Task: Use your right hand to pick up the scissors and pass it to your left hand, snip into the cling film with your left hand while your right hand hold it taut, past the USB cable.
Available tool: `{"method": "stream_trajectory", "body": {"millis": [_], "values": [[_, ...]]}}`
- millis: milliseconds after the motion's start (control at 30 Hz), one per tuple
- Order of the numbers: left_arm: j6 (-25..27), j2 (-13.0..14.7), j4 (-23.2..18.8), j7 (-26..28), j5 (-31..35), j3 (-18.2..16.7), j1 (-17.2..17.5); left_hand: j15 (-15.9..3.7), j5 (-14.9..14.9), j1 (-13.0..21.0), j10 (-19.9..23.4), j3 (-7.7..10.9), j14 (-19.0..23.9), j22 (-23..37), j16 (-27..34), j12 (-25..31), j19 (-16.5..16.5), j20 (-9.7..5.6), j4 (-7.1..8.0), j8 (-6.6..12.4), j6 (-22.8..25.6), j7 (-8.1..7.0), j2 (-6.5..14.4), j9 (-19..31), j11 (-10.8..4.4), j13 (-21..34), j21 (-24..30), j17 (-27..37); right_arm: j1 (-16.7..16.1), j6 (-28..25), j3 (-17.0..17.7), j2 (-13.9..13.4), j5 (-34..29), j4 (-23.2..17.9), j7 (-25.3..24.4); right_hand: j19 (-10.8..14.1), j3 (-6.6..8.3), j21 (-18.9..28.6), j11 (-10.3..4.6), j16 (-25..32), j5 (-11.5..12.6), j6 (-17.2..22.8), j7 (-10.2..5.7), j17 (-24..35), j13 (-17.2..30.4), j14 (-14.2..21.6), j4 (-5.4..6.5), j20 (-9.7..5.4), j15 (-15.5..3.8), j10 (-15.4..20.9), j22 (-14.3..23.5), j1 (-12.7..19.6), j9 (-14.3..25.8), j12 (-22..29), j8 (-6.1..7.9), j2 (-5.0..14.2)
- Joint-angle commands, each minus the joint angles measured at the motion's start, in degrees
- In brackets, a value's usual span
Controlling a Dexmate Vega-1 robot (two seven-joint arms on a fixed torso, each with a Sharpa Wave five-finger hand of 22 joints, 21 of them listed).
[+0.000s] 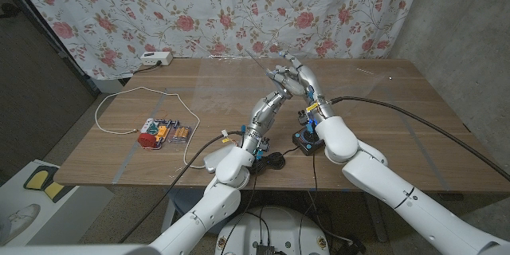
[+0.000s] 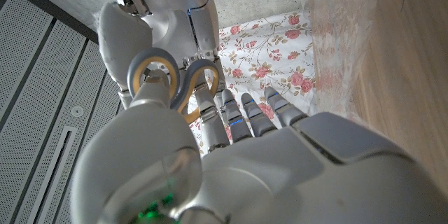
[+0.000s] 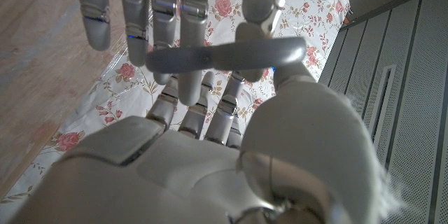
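Note:
Above the middle of the table my two hands meet around the scissors (image 1: 263,64), whose thin blades point up and away to the left. My right hand (image 1: 299,78) grips the grey handle (image 3: 224,54) between thumb and fingers. My left hand (image 1: 267,111) reaches up from below; its thumb sits in one yellow-lined handle loop (image 2: 150,77) and a finger reaches the other loop. Cling film (image 2: 329,49) shows as a blurry clear sheet over the wood, and faintly at the far side of the table (image 1: 231,57). A white cable (image 1: 119,100) loops across the table's left part.
A white power strip (image 1: 155,59) lies at the back left. A pack with a red part and batteries (image 1: 163,133) sits front left. A small black and blue device (image 1: 307,139) with black cables stands under my arms. A floral curtain hangs behind.

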Motion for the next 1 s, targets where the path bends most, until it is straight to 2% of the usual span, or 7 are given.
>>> {"method": "stream_trajectory", "body": {"millis": [33,200,233,333,367,633,1000], "values": [[0.20,-0.06,-0.78,0.96,0.38,0.07,0.65,-0.05,-0.24,-1.09,-0.44,-0.83,-0.38,0.06,0.01,0.14,-0.32,-0.36,0.10,-0.27,-0.65,-0.19,-0.85,0.20,0.12,0.65,0.00,0.37,-0.42,0.32,-0.62,-0.20,-0.98,-0.59,-1.51,-0.17,0.41,-0.10,-1.28,0.09,0.19,0.56,-0.06,0.07,0.25,-0.06,-0.20,-0.03,-5.00,0.96,0.02,0.08,0.07,0.47,0.28,0.08],[0.07,-0.21,-0.97,1.50,0.43,-0.02,1.02,-0.22,-0.18,-1.97,-0.19,-1.62,-0.38,0.08,0.11,0.45,-0.36,-0.38,0.14,-0.12,-0.26,-0.45,-1.97,0.17,-0.22,1.22,0.02,0.53,-0.78,0.51,-0.33,-0.38,-0.91,-0.99,-2.33,-0.19,0.50,-0.08,-1.28,0.05,0.22,0.63,-0.09,0.01,0.17,-0.02,-0.23,-0.01,-4.98,0.98,0.02,0.08,0.08,0.44,0.28,0.04],[0.09,-0.22,-1.05,1.72,0.52,-0.06,1.12,0.15,-0.10,-2.15,-0.39,-1.57,-0.57,0.09,0.11,0.41,-0.45,-0.04,0.32,-0.21,-0.51,-0.24,-1.64,0.17,0.19,1.33,0.00,0.65,-0.91,0.44,-0.26,-0.34,-0.96,-1.12,-2.64,-0.20,0.52,-0.08,-1.25,0.05,0.23,0.64,-0.10,0.00,0.17,0.01,-0.23,0.00,-4.99,1.01,0.02,0.08,0.08,0.45,0.28,0.03],[0.19,-0.33,-1.32,2.37,0.62,-0.15,1.49,-0.10,0.06,-2.32,-0.26,-1.71,-0.39,0.12,0.21,0.65,-0.31,-0.11,0.20,0.18,0.54,-0.43,-1.85,0.18,-0.10,1.86,0.10,0.73,-0.98,0.73,-0.29,-0.57,-1.14,-1.28,-2.78,-0.20,0.56,-0.07,-1.28,0.02,0.25,0.67,-0.14,-0.03,0.17,-0.01,-0.22,-0.01,-5.03,0.98,0.01,0.05,0.08,0.44,0.27,0.01],[0.16,-0.32,-1.29,2.36,0.62,-0.15,1.50,0.15,0.14,-2.35,-0.30,-1.61,-0.48,0.13,0.21,0.68,-0.28,0.16,0.25,0.15,0.54,-0.19,-1.58,0.18,0.22,2.03,0.13,0.80,-0.97,0.82,-0.37,-0.58,-1.02,-1.32,-2.69,-0.23,0.59,-0.07,-1.24,0.03,0.25,0.68,-0.11,-0.04,0.20,0.04,-0.25,-0.02,-4.98,0.99,0.01,0.09,0.08,0.46,0.27,0.01],[-0.08,-0.41,-1.14,2.27,0.65,-0.09,1.37,0.06,0.23,-2.27,0.01,-1.41,-0.23,0.15,0.32,0.90,0.05,0.11,0.19,0.37,1.26,0.16,-1.25,0.20,-0.13,2.36,0.27,0.87,-0.74,0.87,-1.39,-0.16,-1.26,-0.92,-2.99,-0.29,0.76,-0.06,-1.35,-0.01,0.31,1.06,-0.16,-0.12,0.10,0.12,-0.29,0.03,-5.09,1.24,0.01,0.14,0.08,0.51,0.37,0.00],[0.16,-0.54,-1.05,2.08,0.35,-0.01,1.09,0.09,0.24,-2.03,1.83,-1.24,0.64,0.17,0.58,1.68,0.90,0.34,-0.12,0.34,1.50,0.16,-1.26,0.24,0.27,2.73,0.59,0.82,-0.93,1.09,-1.70,0.13,-1.21,-0.62,-3.79,-0.37,1.38,-0.04,-2.32,-0.12,0.55,1.49,-0.86,-0.35,-0.02,0.46,-0.49,0.02,-5.26,1.94,0.00,0.52,0.09,0.71,0.44,0.03]]}}
